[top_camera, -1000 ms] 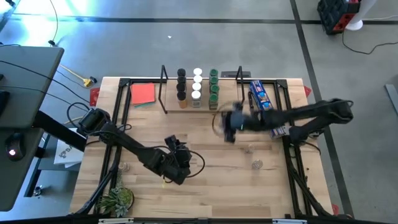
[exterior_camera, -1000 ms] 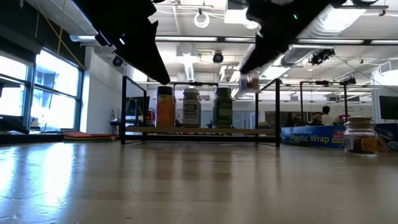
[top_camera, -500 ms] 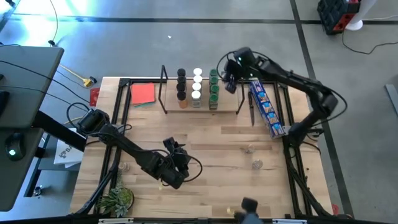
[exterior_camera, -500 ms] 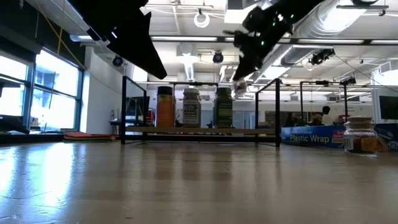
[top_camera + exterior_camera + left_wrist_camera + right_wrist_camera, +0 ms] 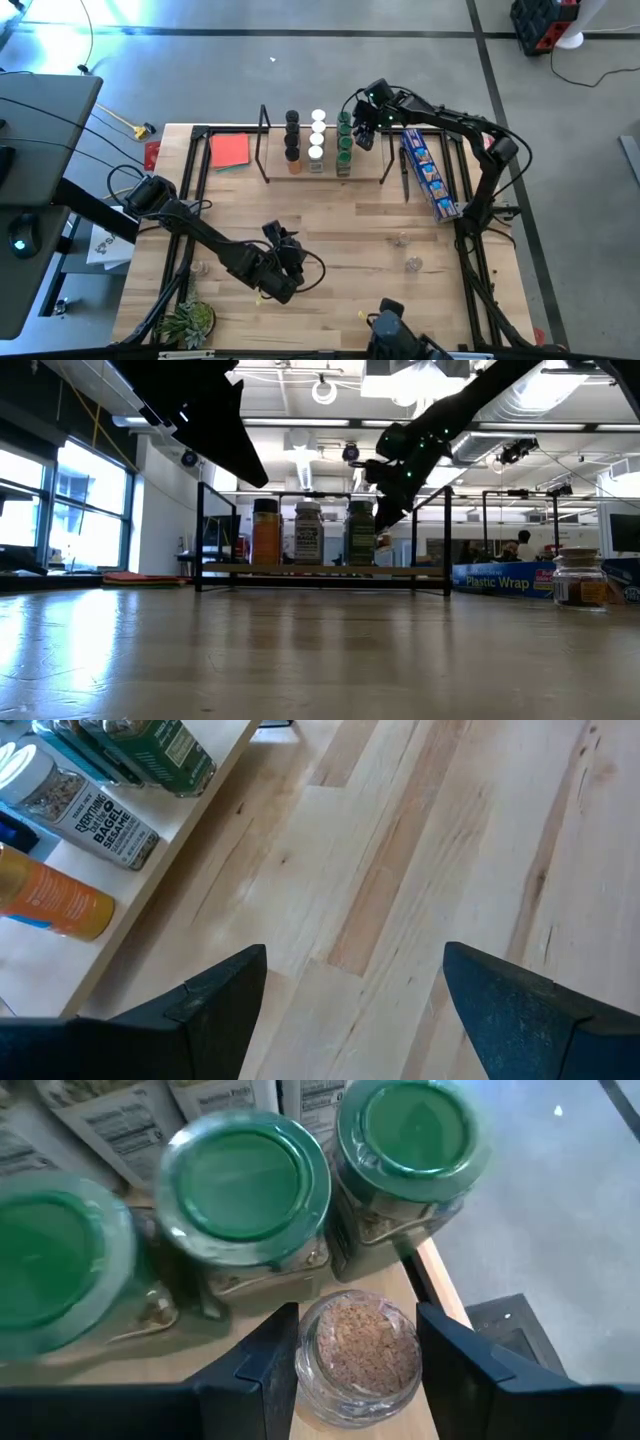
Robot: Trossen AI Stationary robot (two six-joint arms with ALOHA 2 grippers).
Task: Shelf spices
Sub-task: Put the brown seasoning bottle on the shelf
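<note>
Your right gripper (image 5: 355, 1342) is clamping a cork-lidded jar (image 5: 359, 1352) upright beside the shelf's (image 5: 325, 177) green-lidded jars (image 5: 240, 1180); left gripper (image 5: 355, 985) is hanging open.

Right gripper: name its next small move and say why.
Probably lower it a little, then open. The right gripper holds a cork-lidded jar beside the green-lidded jars, seemingly just above the shelf.

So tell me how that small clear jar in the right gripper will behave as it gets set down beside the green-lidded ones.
The clear jar looks like smooth glass, so it may slip between the right gripper fingers. It has a cork lid, so tilting should not spill it. Squat and round, it should stand steadily on the shelf, though it sits near that edge.
</note>
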